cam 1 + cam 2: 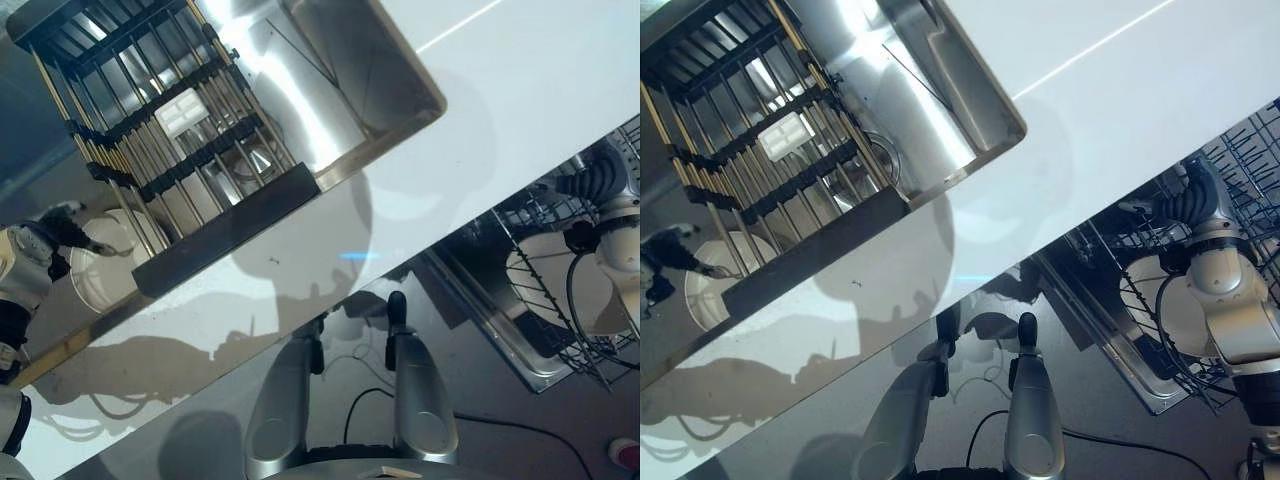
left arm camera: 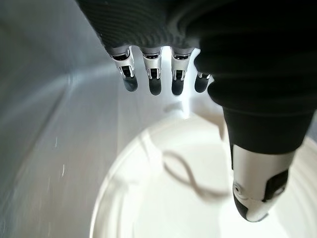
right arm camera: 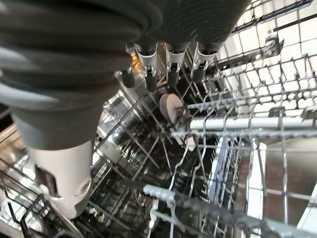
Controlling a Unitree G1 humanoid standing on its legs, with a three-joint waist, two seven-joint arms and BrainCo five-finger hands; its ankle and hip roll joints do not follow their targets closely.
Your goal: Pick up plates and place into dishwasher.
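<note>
A white plate lies in the bottom of the sink, left of the dish rack. My left hand hovers just above it, its fingers straight and its thumb over the plate, holding nothing. At the right, my right hand reaches into the dishwasher's lower wire rack. Its fingers hang relaxed over the tines and are empty. Another white plate stands in that rack beside my right forearm.
A black and gold drying rack spans the steel sink. The white counter runs between the sink and the dishwasher. The open dishwasher door juts out low at the right.
</note>
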